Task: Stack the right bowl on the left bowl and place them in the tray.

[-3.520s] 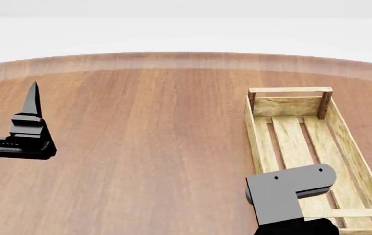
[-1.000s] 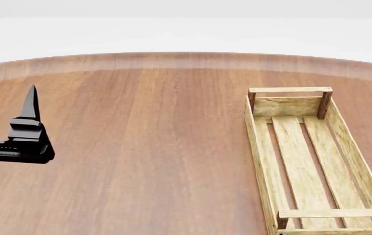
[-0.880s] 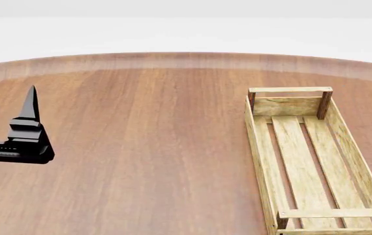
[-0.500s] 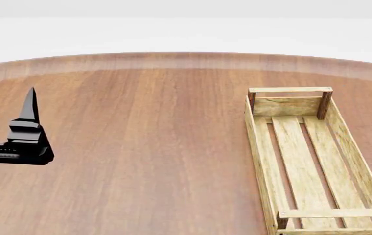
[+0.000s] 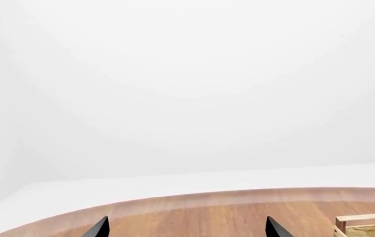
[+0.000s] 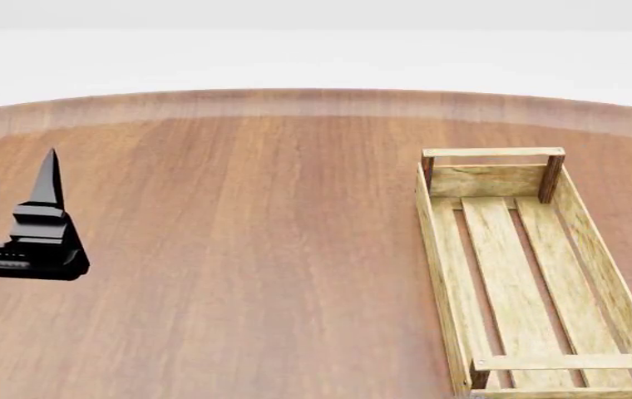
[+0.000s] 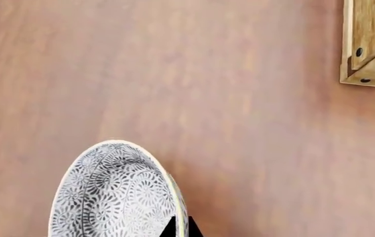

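The right wrist view shows a round bowl with a grey-and-white floral pattern inside and a thin pale rim (image 7: 115, 195). It looks like glazed ceramic, so I judge it stiff, fairly heavy for its size, slick on the glaze and liable to chip if dropped or knocked against another bowl. The right gripper (image 7: 179, 228) shows only as two dark tips close together at the bowl's rim, apparently pinching that rim with one jaw inside and one outside; contact itself is cropped, so this is a reading rather than a certainty. A rim pinch is the natural hold for such a shape, though a smooth wall held at one edge may swing or slip, so a firm squeeze and a slow carry seem wise.

Beyond the right jaws, past bare reddish-brown wooden tabletop (image 7: 174, 74), lies a corner of the light-wood slatted crate tray (image 7: 372, 49), well apart from the bowl. In the head view the tray (image 6: 438, 249) holds nothing, and no bowl or right arm appears there.

The left gripper (image 5: 185, 228) is spread wide, its two black tips far apart with nothing between them, raised over the tabletop with the tray's post off to one side. A second bowl is not visible in any view.
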Robot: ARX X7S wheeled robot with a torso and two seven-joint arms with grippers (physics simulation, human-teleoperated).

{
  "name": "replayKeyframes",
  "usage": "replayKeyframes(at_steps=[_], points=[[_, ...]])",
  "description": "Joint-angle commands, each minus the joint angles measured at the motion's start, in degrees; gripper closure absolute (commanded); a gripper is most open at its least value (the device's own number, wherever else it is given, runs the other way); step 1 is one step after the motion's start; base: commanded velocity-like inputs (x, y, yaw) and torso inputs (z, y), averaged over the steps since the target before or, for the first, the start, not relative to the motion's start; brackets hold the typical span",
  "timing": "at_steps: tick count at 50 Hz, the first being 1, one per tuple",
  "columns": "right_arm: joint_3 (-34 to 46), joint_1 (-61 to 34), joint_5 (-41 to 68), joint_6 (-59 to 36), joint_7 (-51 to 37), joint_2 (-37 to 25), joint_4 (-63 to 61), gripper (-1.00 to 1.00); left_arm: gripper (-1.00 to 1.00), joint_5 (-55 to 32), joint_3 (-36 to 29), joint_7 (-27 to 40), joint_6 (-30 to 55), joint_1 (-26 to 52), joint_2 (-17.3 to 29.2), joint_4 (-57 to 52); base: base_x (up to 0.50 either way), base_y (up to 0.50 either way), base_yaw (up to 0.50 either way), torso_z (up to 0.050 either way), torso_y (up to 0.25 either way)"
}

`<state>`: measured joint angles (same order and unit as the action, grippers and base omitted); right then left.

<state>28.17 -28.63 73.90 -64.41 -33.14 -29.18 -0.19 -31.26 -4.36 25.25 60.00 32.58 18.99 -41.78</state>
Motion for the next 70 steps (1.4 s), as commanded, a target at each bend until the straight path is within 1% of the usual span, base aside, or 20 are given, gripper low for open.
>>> replayKeyframes(at_steps=[1, 12, 18, 28, 52, 58, 70], points=[[-1.14, -0.17, 1.45, 1.1, 1.61, -0.53, -2.87, 1.0, -1.0, -0.48, 0.13, 0.4, 0.3, 0.22, 0.12, -0.31, 0.0, 0.0, 0.0, 0.0, 0.0], [-2.28, -0.57, 2.89, 1.67, 1.25, -0.58, -3.79, 1.0, -1.0, -0.68, 0.19, 0.54, -0.23, -0.15, 0.25, -0.23, 0.0, 0.0, 0.0, 0.0, 0.0], [-4.04, -1.7, 5.48, 1.34, -0.39, -0.73, -4.87, 1.0, -1.0, -0.9, 0.17, 0.67, -0.23, -0.12, 0.31, -0.36, 0.0, 0.0, 0.0, 0.0, 0.0], [-7.23, -7.32, 11.19, -0.31, -5.41, -0.65, -6.68, 1.0, -1.0, -1.04, -0.02, 0.77, -0.57, -0.05, 0.38, -0.05, 0.0, 0.0, 0.0, 0.0, 0.0], [-8.06, -12.91, 15.28, -1.22, -8.28, 0.31, -7.22, 1.0, -1.0, -2.0, -0.13, 1.53, 0.34, 0.99, 0.7, -0.29, 0.0, 0.0, 0.0, 0.0, 0.0], [-6.51, -13.72, 13.86, -1.04, -7.06, 1.95, -5.57, 1.0, -1.0, -2.17, -0.3, 1.7, 0.38, 1.11, 0.73, -0.39, 0.0, 0.0, 0.0, 0.0, 0.0], [-1.75, -19.09, 8.87, 0.09, -2.54, 8.98, 3.25, 1.0, -1.0, -1.94, -1.11, 1.71, -0.67, 1.0, 0.56, 0.47, 0.0, 0.0, 0.0, 0.0, 0.0]])
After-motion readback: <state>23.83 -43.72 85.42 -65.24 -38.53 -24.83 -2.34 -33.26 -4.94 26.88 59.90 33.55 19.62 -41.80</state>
